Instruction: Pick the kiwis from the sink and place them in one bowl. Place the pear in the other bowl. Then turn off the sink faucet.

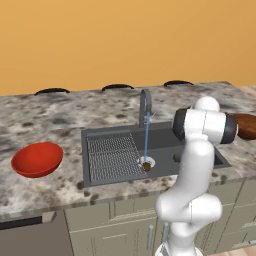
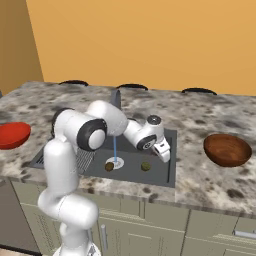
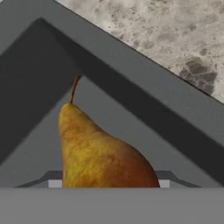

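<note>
Over the right end of the sink (image 2: 170, 172), my gripper (image 2: 164, 153) points down. In the hand view the orange-tan pear (image 3: 98, 155) sits right between the jaws, stem pointing away, with the sink's corner (image 3: 131, 109) behind it; the gripper looks shut on it. A dark brown kiwi (image 2: 109, 166) lies on the drain under the water stream (image 1: 146, 140). An olive-green kiwi (image 2: 145, 165) rests on the sink floor just left of the gripper. The faucet (image 1: 145, 105) is running. The red bowl (image 1: 37, 159) sits on the counter to the left, the dark brown bowl (image 2: 227, 149) to the right.
A ribbed wire rack (image 1: 112, 156) covers the left half of the sink. The speckled stone counter (image 2: 200, 185) surrounds the sink, with cabinet fronts (image 1: 125, 220) below. Three dark openings (image 1: 117, 87) run along the back edge by the orange wall.
</note>
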Tool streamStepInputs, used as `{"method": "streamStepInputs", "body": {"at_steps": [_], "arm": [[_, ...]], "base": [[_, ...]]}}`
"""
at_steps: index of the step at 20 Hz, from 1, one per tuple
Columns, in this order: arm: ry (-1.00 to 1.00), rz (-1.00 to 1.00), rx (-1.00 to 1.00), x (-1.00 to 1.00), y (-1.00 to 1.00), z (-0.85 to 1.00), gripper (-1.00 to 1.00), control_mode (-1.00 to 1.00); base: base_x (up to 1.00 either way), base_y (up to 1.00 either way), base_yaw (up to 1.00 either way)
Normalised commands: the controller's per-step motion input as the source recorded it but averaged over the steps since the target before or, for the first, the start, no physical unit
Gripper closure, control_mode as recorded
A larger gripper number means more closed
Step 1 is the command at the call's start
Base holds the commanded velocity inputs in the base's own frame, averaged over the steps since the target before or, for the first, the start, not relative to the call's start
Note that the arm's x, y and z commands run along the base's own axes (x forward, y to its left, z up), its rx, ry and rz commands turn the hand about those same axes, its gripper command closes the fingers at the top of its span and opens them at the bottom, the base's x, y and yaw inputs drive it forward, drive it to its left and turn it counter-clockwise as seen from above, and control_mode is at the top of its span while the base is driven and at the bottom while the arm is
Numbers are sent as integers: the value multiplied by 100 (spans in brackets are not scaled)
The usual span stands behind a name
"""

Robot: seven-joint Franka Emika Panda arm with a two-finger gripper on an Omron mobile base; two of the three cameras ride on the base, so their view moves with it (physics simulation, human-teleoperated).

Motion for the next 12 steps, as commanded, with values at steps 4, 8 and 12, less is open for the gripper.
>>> {"method": "streamStepInputs", "body": {"at_steps": [4,8,12], "arm": [[-4,-11,0,-44,-1,93,100,-100],[-1,-12,0,-22,-1,100,100,-100],[0,-14,0,-22,-15,98,100,-100]], "base": [[0,0,0],[0,0,0],[0,0,0]]}}
